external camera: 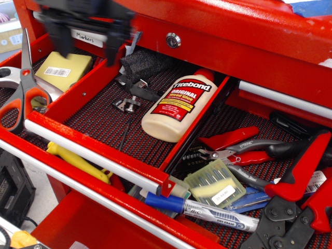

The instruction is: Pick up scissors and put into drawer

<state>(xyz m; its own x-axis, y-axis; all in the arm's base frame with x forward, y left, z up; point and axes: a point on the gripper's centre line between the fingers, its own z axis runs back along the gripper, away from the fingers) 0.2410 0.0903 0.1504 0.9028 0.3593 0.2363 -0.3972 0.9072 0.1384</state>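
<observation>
One blurred gripper at our top left (we cannot tell its grip), scissors at left edge, outside the drawer, glue bottle inside.

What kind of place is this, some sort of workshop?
Likely a workshop or lab bench: a red metal tool chest with an open drawer, pliers and scissors lying in its trays, plus a bottle of wood glue.

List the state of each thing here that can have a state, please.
hand: empty, blurred, fingers apart, above the drawer's left wall
scissors: closed, lying left of the drawer
drawer: pulled open
glue bottle: lying on its side, capped
</observation>
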